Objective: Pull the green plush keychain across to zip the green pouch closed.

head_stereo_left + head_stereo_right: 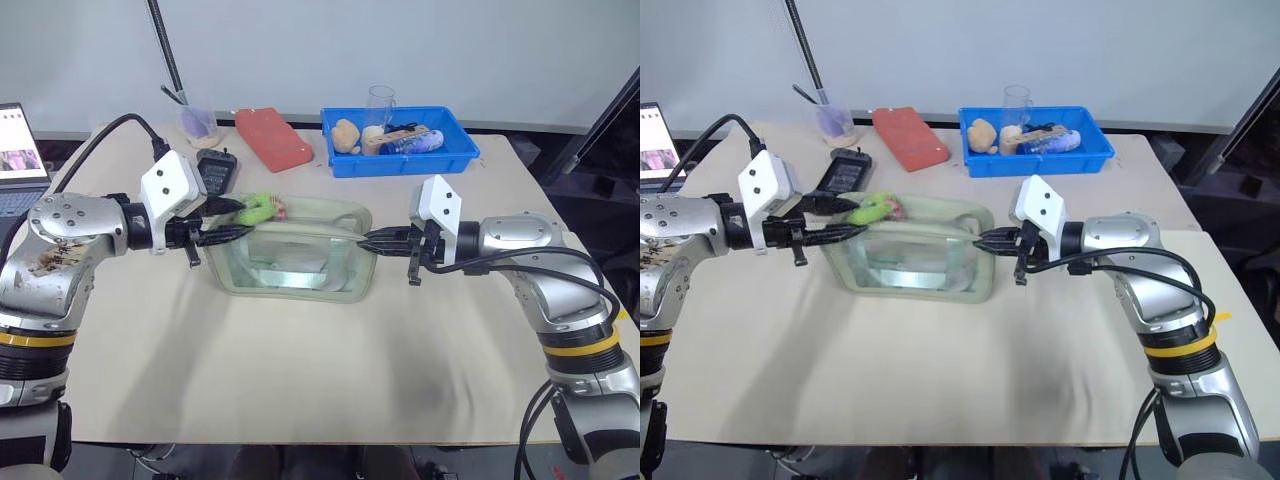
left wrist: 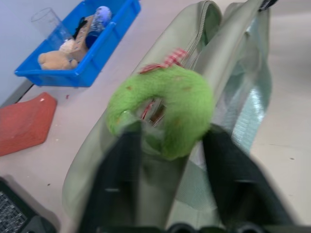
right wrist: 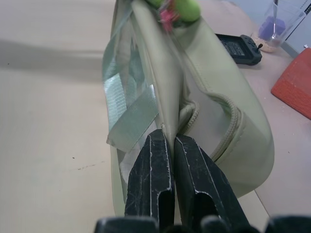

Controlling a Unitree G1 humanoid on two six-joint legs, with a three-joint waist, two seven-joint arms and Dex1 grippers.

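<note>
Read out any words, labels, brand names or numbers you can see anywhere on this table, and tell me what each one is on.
No text can be read anywhere.
Laptop screen: shows a picture and lines, too small to read.
Black device: markings too small to read.
Bottle in the blue bin: label blurred.

Fuzzy plush keychain [image 2: 165, 109]; matt fabric pouch [image 1: 290, 262] with glossy clear plastic panel.

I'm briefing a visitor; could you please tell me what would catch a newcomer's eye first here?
The pale sage-green fabric pouch with a clear window sits mid-table, stretched between two arms. The right gripper pinches its front edge, while the open left gripper straddles the lime-green fuzzy plush keychain. Behind stands a bright blue plastic bin.
</note>
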